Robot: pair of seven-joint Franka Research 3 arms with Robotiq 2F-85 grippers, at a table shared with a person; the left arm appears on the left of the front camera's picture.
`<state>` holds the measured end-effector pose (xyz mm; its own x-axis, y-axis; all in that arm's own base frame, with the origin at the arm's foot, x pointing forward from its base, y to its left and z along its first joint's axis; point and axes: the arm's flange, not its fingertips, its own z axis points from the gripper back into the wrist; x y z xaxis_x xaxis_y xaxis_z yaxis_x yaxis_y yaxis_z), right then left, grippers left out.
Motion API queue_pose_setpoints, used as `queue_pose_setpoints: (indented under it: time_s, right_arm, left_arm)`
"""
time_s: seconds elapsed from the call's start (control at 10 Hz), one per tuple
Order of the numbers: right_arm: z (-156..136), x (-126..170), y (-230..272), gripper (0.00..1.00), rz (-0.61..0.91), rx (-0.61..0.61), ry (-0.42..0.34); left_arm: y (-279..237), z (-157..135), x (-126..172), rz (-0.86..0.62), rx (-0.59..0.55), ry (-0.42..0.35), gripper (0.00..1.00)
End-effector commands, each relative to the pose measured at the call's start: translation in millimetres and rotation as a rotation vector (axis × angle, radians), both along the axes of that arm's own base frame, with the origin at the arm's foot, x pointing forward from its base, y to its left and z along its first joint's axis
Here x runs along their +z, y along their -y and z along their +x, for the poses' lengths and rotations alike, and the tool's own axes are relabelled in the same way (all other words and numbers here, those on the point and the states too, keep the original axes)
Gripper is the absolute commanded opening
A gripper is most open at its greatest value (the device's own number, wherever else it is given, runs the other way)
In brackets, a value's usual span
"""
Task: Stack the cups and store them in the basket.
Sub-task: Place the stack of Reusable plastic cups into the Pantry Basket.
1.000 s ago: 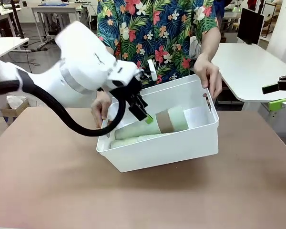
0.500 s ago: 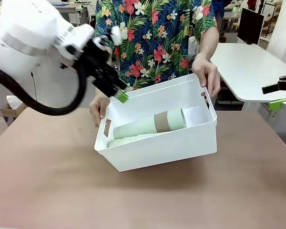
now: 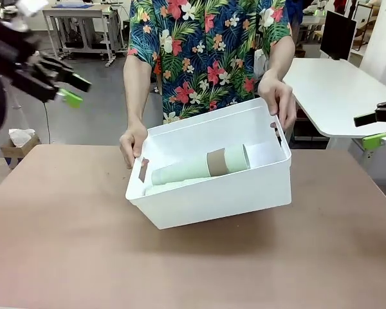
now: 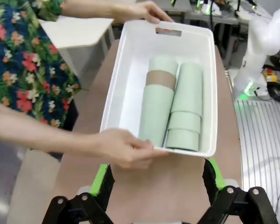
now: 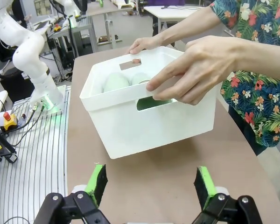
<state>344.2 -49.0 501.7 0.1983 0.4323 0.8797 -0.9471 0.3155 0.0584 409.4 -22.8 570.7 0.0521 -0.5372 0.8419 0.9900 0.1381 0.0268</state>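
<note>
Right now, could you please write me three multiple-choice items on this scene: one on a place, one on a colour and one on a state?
1. Where are the cups?
A) standing upright beside the basket
B) lying inside the basket
C) balanced on its rim

2. What colour is the one cup that is not mint green?
A) brown
B) red
C) blue

3. How is the left gripper?
A) shut on a cup
B) shut on the basket's rim
C) open, holding nothing

Answers:
1 B: they lie in two stacks side by side on its floor.
2 A: the brown cup sits within one stack.
3 C: its jaws stand apart in the air, away from the basket.
</note>
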Motion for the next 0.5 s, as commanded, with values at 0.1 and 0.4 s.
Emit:
queue_pose_setpoints:
  time_s: [0.1, 0.4]
  right_arm:
    - [1.2, 3.6, -1.3, 1.0, 0.025, -0.008, -0.004]
    - [1.2, 3.6, -1.3, 1.0, 0.025, -0.008, -0.004]
  left_arm:
    - [-47.9, -13.1, -20.6, -0.061, -0.007, 0.027, 1.0]
    - [-74.7, -21.1, -23.3, -0.126, -0.009, 0.066, 1.0]
